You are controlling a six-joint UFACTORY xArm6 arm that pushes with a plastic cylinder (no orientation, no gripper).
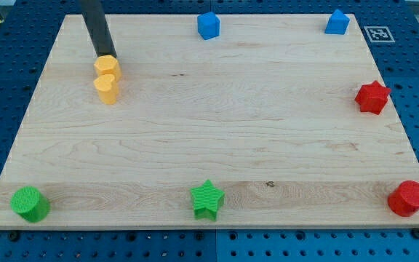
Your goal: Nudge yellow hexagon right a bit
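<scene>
The tip (108,55) touches the yellow hexagon (106,66) at its top edge, not its left; no fingers exist.

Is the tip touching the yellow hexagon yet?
Cannot tell. In the camera view my tip ends right at the top edge of the upper yellow hexagon with no visible gap, but overlap from this angle does not prove contact.

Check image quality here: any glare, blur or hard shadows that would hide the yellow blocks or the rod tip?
Camera view: even, diffuse lighting, no glare on the wooden board; only soft, short shadows under the blocks. Focus is sharp across the frame. My tip reads clearly, meeting the top edge of the yellow hexagon, which touches a second yellow block.
</scene>
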